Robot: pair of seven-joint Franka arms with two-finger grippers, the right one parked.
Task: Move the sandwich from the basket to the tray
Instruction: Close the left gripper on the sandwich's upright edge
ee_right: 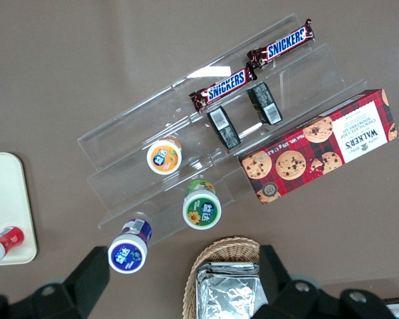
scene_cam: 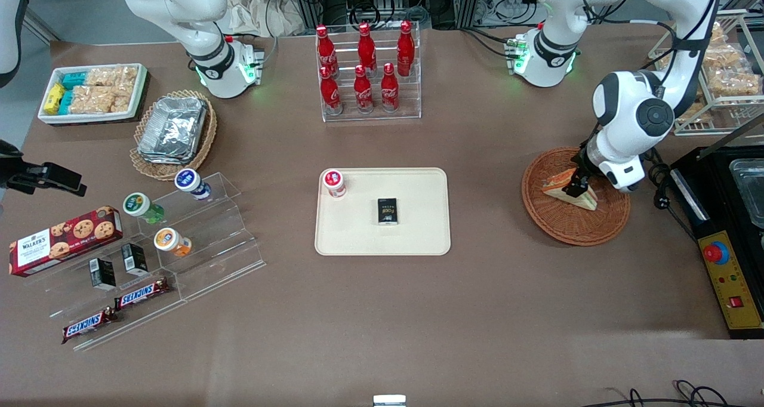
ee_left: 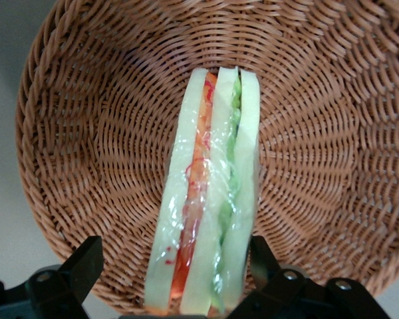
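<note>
The brown tabletop (scene_cam: 382,311) carries the tray (scene_cam: 418,234) at its middle, the basket (scene_cam: 573,228) toward the working arm's end, where the gripper (scene_cam: 578,186) hangs, and a bottle rack (scene_cam: 370,111) farther from the camera.

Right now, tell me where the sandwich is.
The sandwich lies in the basket, toward the working arm's end of the table, between the open hand's fingers.
</note>
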